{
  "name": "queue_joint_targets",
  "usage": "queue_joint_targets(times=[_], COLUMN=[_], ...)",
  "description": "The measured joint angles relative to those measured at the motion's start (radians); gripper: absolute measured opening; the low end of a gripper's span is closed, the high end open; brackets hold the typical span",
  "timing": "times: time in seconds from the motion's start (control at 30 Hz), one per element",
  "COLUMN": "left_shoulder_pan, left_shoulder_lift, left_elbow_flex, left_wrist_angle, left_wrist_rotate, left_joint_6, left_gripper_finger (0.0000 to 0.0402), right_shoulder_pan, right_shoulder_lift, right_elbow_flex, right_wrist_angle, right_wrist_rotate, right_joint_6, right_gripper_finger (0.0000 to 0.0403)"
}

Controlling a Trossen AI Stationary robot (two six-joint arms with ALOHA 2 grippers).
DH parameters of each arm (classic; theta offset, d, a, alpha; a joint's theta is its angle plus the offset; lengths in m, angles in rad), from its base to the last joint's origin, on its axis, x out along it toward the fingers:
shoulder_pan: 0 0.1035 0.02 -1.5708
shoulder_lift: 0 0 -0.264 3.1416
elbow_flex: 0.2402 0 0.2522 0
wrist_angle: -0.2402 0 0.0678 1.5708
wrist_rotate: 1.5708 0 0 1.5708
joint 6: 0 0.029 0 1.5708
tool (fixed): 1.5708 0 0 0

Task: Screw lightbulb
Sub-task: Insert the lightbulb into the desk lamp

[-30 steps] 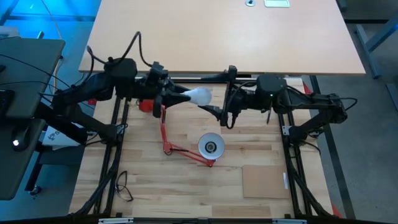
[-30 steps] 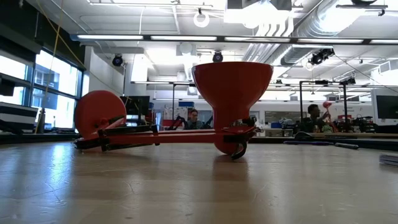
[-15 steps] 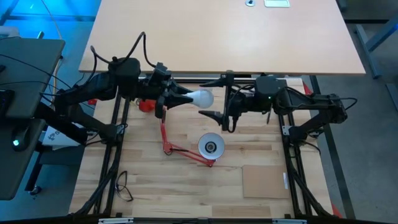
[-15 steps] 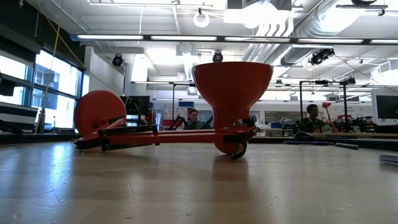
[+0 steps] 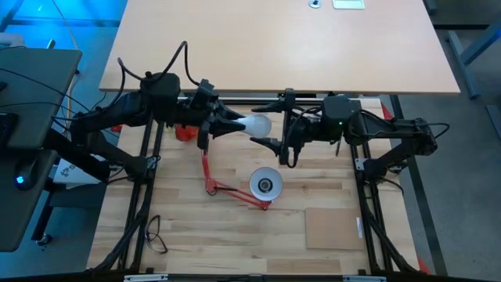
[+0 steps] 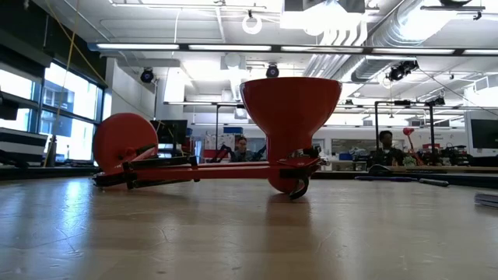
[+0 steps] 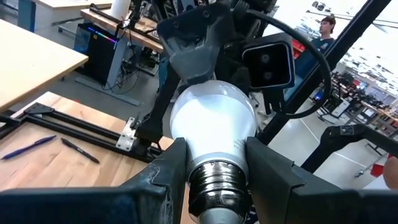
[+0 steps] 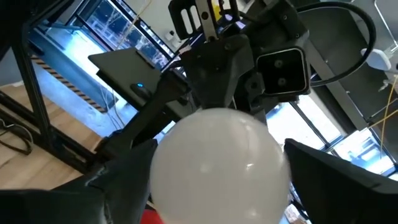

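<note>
Your bulb [image 5: 256,124] was held in the air above the wooden table [image 5: 329,180], up-table from the red lamp [image 5: 235,190] that lay on its side there, and clear of the lamp's shade [image 5: 264,185]. It was white and pear-shaped, with a ribbed grey screw base [image 7: 219,183]; the glass looked smooth and unbroken, and its round end pointed toward your right arm.

Your left gripper [image 5: 232,124] was clamped on the bulb near the base: in the left wrist view its two dark fingers [image 7: 171,165] pressed either side of the narrow neck just above the threads. That arm reached in nearly level from the lamp's base side, wrist stretched out horizontally over the table.

Your right gripper [image 5: 271,133] faced it from the other side, also nearly level, with its fingers spread. In the right wrist view those fingers [image 8: 124,168] flanked the bulb's round end; whether they touched the glass could not be told. From above, one finger sat above the bulb and the other below and beside it, toward the shade.

The shade's mouth faced up, showing a white inside with a dark socket [image 5: 266,186] in the middle. In the low view the lamp [image 6: 233,148] lay on the tabletop, with neither gripper visible.
</note>
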Motion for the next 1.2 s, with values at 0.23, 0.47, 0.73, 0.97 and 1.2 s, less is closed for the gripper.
queue_joint_targets(times=[0.23,0.47,0.73,0.97,1.2], left_shoulder_pan=[0.000,0.000,0.000,0.000,0.017], left_shoulder_lift=[-0.001,-0.001,-0.001,-0.001,-0.004], left_elbow_flex=[0.000,0.000,0.000,0.000,0.000], left_wrist_angle=[0.008,0.038,0.030,0.028,0.007], left_wrist_rotate=[0.001,0.021,0.017,0.013,0.022], left_joint_6=[-0.005,-0.028,-0.033,-0.033,-0.034], left_gripper_finger=[0.0124,0.0124,0.0124,0.0124,0.0124], right_shoulder_pan=[0.000,0.000,0.005,0.005,0.009], right_shoulder_lift=[0.000,0.000,0.000,0.000,0.000], right_elbow_flex=[0.000,0.000,0.000,0.000,-0.002], right_wrist_angle=[-0.003,-0.006,0.003,0.004,0.003], right_wrist_rotate=[0.000,-0.003,-0.006,-0.006,0.000], right_joint_6=[-0.002,-0.002,-0.007,-0.010,-0.010], right_gripper_finger=[0.0318,0.0312,0.0312,0.0285,0.0249])
